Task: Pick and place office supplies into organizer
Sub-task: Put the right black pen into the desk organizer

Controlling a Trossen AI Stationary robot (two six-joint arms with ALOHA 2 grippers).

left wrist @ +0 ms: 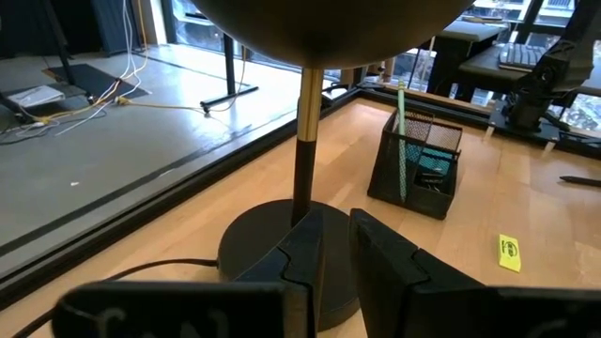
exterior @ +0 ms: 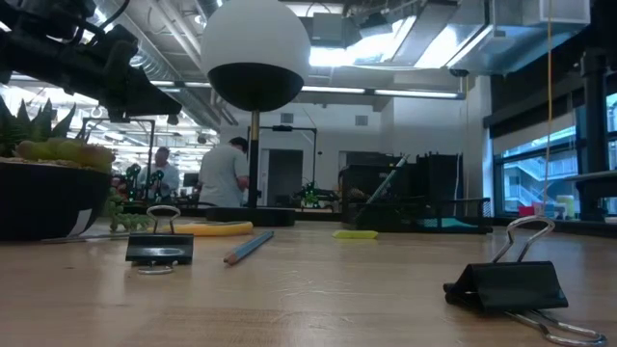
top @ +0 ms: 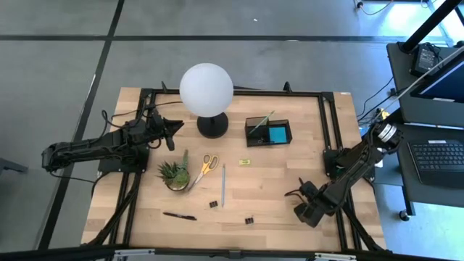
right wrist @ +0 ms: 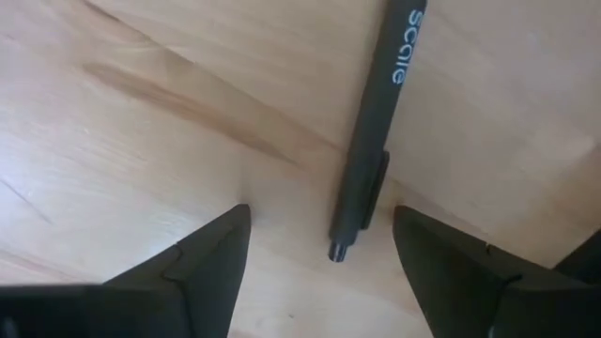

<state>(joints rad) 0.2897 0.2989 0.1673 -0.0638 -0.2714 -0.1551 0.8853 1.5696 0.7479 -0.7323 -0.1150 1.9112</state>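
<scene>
My right gripper [right wrist: 319,253] is open and low over the table's near right part [top: 303,197]. Its fingers stand on either side of the clip end of a black pen [right wrist: 371,141], which lies flat on the wood, and they do not touch it. The black organizer [top: 268,131] sits at the far middle and holds a blue sticky-note pad [top: 278,135] and a green pencil [top: 261,122]. Yellow-handled scissors [top: 205,167], a pale pencil [top: 223,185], a small yellow piece [top: 244,162], two binder clips [top: 213,204] [top: 249,219] and another black pen [top: 179,216] lie on the table. My left gripper [left wrist: 336,253] waits by the lamp base, its fingers slightly apart.
A white globe lamp [top: 206,90] on a round black base [top: 212,125] stands left of the organizer. A small potted plant [top: 175,174] sits beside the scissors. Black rails [top: 330,130] frame the tabletop. People stand in the room beyond the table [exterior: 227,173].
</scene>
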